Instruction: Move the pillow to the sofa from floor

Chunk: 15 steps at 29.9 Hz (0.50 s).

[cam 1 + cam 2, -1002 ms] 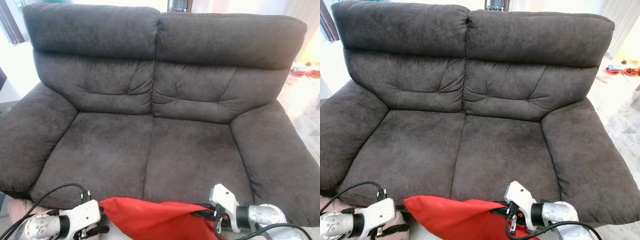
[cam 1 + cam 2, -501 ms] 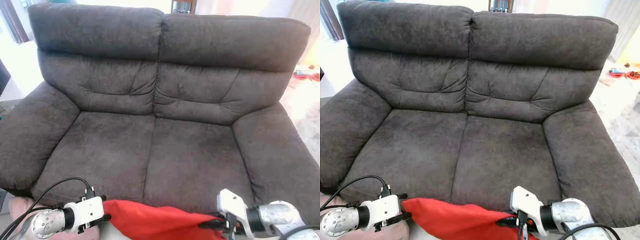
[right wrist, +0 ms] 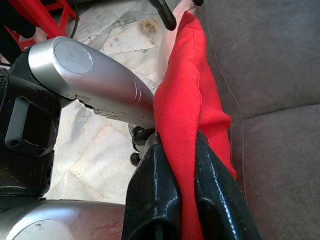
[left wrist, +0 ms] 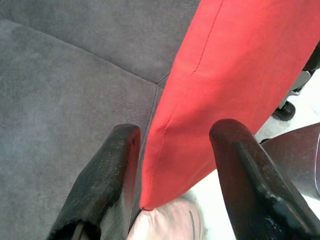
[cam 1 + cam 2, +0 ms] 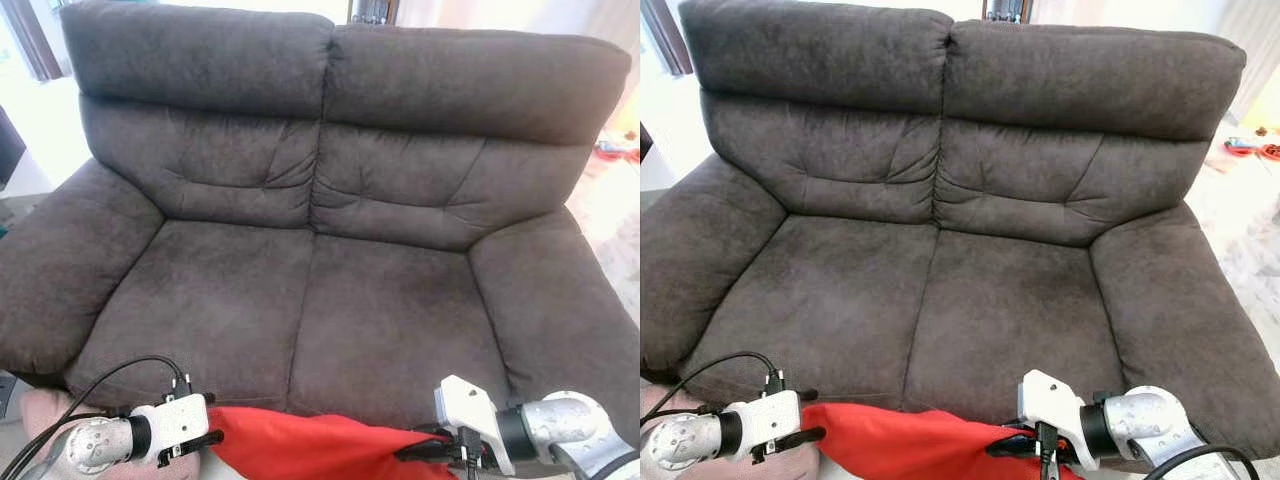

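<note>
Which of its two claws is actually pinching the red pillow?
The right gripper: its fingers squeeze the red pillow. The left gripper merely straddles a corner, fingers apart.

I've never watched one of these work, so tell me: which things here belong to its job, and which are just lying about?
Belongs to the job:
- red pillow, held at the sofa's front edge
- grey sofa
- right end effector, clamped on the pillow
- left end effector, fingers astride the pillow's corner

Just lying about:
- pink item on the floor
- red things beyond the sofa
</note>
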{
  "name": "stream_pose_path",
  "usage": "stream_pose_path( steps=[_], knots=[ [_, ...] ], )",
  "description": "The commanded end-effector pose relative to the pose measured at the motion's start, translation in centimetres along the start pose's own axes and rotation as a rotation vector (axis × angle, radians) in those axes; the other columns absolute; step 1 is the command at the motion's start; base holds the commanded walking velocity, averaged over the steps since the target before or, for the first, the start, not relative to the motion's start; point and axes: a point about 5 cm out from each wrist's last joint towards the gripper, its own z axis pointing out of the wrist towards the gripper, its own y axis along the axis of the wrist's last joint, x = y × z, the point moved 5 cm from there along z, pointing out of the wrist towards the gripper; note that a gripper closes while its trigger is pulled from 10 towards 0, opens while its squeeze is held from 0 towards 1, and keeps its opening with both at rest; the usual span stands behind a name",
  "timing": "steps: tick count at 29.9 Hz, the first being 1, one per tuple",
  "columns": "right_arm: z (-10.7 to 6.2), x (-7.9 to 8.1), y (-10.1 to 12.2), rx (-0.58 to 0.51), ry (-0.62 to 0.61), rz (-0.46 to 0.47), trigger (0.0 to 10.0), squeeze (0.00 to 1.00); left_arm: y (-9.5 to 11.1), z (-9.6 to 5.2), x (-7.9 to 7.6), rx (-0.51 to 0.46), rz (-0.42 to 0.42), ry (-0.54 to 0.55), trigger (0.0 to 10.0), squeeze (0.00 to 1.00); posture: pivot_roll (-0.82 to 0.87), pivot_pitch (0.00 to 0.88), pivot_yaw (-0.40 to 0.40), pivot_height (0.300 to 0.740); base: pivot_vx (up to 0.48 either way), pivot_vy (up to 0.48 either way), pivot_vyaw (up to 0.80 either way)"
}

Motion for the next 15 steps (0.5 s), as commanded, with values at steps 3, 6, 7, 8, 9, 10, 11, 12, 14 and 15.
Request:
stream_pose_path(
  steps=[3,6,7,8,9,10,11,12,14,15],
  knots=[
    [-0.8,0.3,3.1,-0.091,0.016,-0.094,10.0,0.00,0.0,0.4,-0.2,-0.012,-0.030,-0.003,10.0,0.00,0.09,0.043,-0.051,0.740,0.000,0.000,0.00],
    [-1.0,0.4,3.3,-0.089,0.016,-0.099,10.0,0.00,-0.2,0.7,-0.2,-0.005,-0.023,-0.014,10.0,0.00,0.09,0.044,-0.052,0.740,0.000,0.000,0.00],
    [-1.1,0.4,3.5,-0.088,0.015,-0.102,10.0,0.00,-0.4,0.8,-0.2,0.000,-0.023,-0.014,10.0,0.00,0.08,0.044,-0.052,0.740,0.000,0.000,0.00],
    [-1.2,0.4,3.5,-0.089,0.013,-0.105,10.0,0.00,-0.5,0.8,-0.1,0.003,-0.024,-0.013,10.0,0.00,0.08,0.044,-0.052,0.740,0.000,0.000,0.00],
    [-1.4,0.4,3.6,-0.092,0.011,-0.105,10.0,0.00,-0.6,0.8,-0.1,0.005,-0.027,-0.012,10.0,0.00,0.07,0.044,-0.054,0.740,0.000,0.000,0.00],
    [-1.4,0.4,3.7,-0.094,0.010,-0.104,10.0,0.00,-0.6,0.9,-0.1,0.006,-0.029,-0.011,10.0,0.00,0.07,0.044,-0.055,0.740,0.000,0.000,0.00],
    [-1.6,0.4,3.8,-0.093,0.011,-0.106,10.0,0.00,-0.8,1.0,-0.1,0.009,-0.041,-0.011,10.0,0.00,0.07,0.045,-0.055,0.740,0.000,0.000,0.00],
    [-1.6,0.5,3.8,-0.091,0.012,-0.107,10.0,0.00,-0.9,1.0,-0.2,0.011,-0.045,-0.012,10.0,0.00,0.07,0.045,-0.055,0.740,0.000,0.000,0.00],
    [-1.7,0.5,3.8,-0.090,0.012,-0.109,10.0,0.00,-1.0,1.1,-0.3,0.012,-0.053,-0.019,10.0,0.00,0.07,0.047,-0.058,0.740,0.000,0.000,0.00],
    [-1.8,0.5,3.8,-0.089,0.012,-0.109,10.0,0.00,-1.0,1.1,-0.4,0.012,-0.059,-0.024,10.0,0.00,0.07,0.048,-0.060,0.740,0.000,0.000,0.00]
  ],
)
